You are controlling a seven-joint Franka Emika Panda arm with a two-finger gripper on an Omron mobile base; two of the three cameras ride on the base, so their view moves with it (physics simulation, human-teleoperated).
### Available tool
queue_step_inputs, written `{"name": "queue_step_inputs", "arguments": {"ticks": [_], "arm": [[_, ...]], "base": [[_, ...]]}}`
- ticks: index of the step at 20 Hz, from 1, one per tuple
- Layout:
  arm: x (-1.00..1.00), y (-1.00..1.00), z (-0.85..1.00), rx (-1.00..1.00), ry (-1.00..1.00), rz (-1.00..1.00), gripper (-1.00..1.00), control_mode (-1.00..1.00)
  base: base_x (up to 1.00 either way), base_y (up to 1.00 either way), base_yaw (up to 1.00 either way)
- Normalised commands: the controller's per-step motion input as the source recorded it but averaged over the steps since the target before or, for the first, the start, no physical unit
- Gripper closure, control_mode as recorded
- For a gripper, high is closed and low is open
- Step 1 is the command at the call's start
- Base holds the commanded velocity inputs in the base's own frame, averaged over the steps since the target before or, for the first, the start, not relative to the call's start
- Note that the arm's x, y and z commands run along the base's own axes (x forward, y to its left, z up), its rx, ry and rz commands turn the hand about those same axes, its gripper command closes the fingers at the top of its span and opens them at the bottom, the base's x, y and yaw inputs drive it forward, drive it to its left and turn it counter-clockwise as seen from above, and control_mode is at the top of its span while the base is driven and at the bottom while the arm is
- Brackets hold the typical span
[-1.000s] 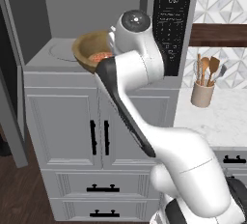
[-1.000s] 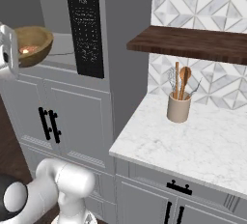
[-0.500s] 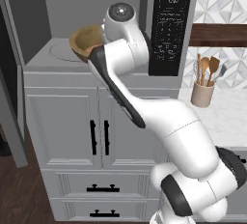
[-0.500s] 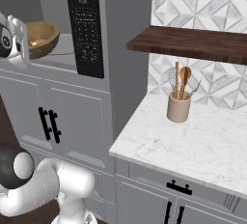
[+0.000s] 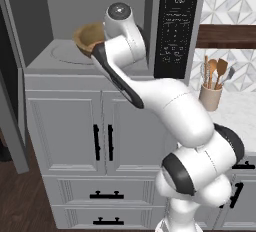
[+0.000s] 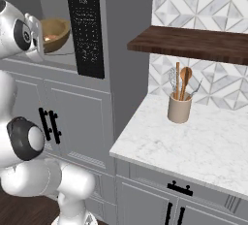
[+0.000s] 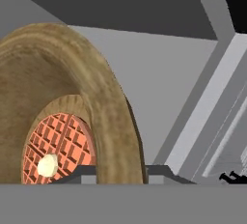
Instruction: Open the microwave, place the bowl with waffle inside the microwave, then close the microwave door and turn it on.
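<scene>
We saw the microwave (image 5: pixel 100 21) standing open, its grey cavity bare to the room and the black button panel (image 5: pixel 177 26) at three o'clock of the opening. The bowl with waffle (image 5: pixel 89 39) hung inside the mouth of the cavity, above the round turntable (image 5: pixel 65 53) and not resting on it. It was tilted: in the right base view its open face (image 6: pixel 54 34) turned upward and a little toward nine o'clock, the rounded bottom downward and a little toward three o'clock. In the hand view the bowl's rim (image 7: pixel 103 102) rose as a broad arc from eight o'clock over to five o'clock, and the reddish waffle (image 7: pixel 58 146) with a pale dab on it lay against the bowl's floor at seven o'clock. The gripper (image 7: pixel 120 172) had its jaws set narrowly on the bowl's rim, one dark fingertip (image 7: pixel 161 171) outside the wall.
</scene>
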Motion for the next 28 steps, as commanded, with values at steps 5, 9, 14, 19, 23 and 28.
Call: {"name": "queue_step_inputs", "arguments": {"ticks": [5,9,14,19,23,28], "arm": [[0.62,0.1,0.0,0.0,0.0,-0.07,1.0,-1.0],[0.42,0.26,-0.11,-0.07,0.0,-0.08,1.0,-1.0],[0.43,0.38,-0.23,-0.14,0.0,-0.08,1.0,-1.0],[0.53,0.19,-0.23,-0.09,0.0,-0.07,1.0,-1.0],[0.29,0.01,-0.19,-0.01,-0.03,-0.02,-1.0,-1.0],[-0.06,-0.01,-0.11,0.03,-0.26,0.0,-1.0,-1.0]], "base": [[0.0,0.0,0.0],[0.0,0.0,0.0],[0.0,0.0,0.0],[0.0,0.0,0.0],[0.0,0.0,0.0],[0.0,0.0,0.0]]}}
